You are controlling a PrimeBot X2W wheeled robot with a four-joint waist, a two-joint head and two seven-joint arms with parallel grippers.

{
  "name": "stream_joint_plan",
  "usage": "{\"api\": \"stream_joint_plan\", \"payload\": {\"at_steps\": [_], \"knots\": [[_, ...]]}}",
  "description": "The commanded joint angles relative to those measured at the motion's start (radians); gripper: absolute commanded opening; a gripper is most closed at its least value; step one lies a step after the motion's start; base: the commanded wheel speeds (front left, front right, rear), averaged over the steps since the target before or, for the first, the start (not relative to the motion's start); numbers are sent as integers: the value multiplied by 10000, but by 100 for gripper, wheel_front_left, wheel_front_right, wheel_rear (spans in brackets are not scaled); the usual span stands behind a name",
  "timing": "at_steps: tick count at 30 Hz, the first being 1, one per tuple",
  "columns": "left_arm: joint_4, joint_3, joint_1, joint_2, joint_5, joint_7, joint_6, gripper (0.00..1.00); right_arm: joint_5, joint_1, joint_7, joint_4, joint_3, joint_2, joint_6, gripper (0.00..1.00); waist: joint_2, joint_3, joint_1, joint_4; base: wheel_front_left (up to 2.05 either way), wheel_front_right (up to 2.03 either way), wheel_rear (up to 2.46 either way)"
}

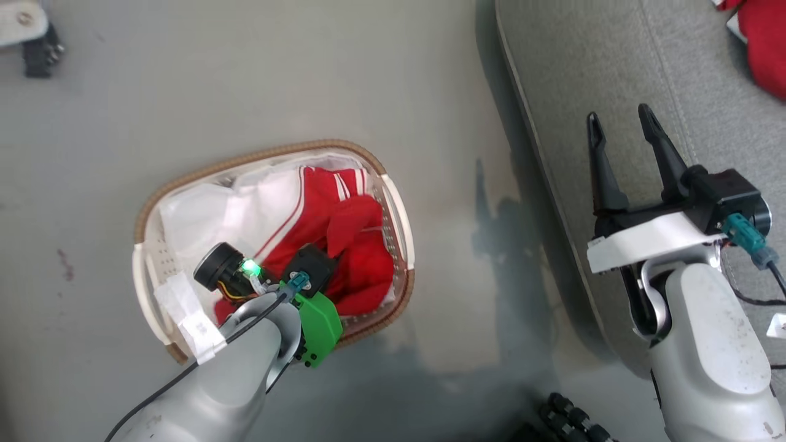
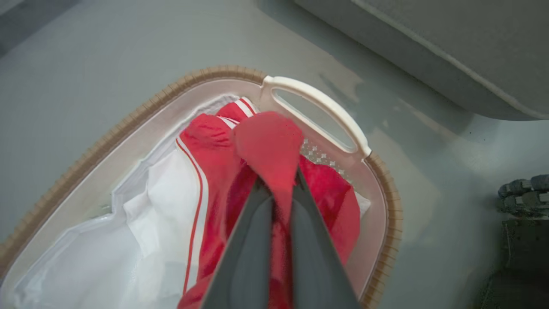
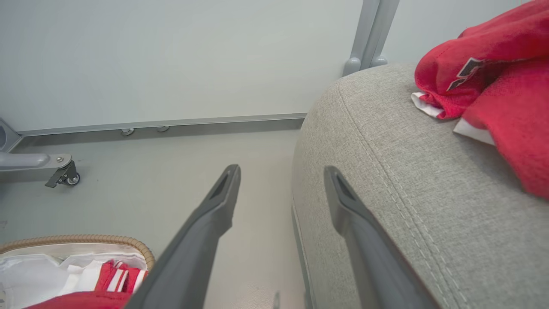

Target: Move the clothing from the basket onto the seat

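the right gripper (image 1: pixel 619 116) hovers over the seat (image 1: pixel 583 73) near its rounded edge, its two dark fingers spread apart with nothing between them. beyond its fingertips and to its right, a red garment (image 1: pixel 764 49) lies on the same cushion. well to its left the basket (image 1: pixel 245 156) stands on the grey floor (image 1: pixel 184 80), holding the clothing (image 1: pixel 362 264) and a white liner (image 1: pixel 190 221). the left gripper (image 1: pixel 316 267) points down into that red heap, its fingers hidden beneath its own wrist.

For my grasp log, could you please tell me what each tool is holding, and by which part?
The left tool pinches a raised red fold of the clothing over the basket; the right tool is open and holds nothing.
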Motion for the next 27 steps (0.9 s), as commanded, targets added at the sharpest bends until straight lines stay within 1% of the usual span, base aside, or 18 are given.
{"api": "stream_joint_plan", "payload": {"at_steps": [1, 8, 14, 20, 27], "knots": [[-347, 48, 223, 135, -55, -31, -27, 0, -114, 312, -5, 93, -92, -38, -12, 100, 0, -1382, 0, 714, 0, 0, 0], [-2286, 305, 675, 823, 67, -32, -27, 0, -434, 1105, -5, 342, -284, -38, -11, 100, 0, -2989, 0, 1165, 0, 0, 0], [-3523, 457, 795, 1305, 167, -32, -27, 0, -649, 1766, -5, 552, -383, -38, -12, 100, 0, -4264, 0, 1457, 0, 0, 0], [-4383, 691, 558, 1618, 136, -34, -28, 0, -702, 2426, -5, 711, -412, -37, -11, 100, 0, -5463, 0, 1630, 0, 0, 0], [-4856, 506, -195, 2017, 41, -34, -28, 0, -577, 2899, -5, 812, -176, -38, -11, 100, 0, -6277, 0, 1651, 0, 0, 0]]}}
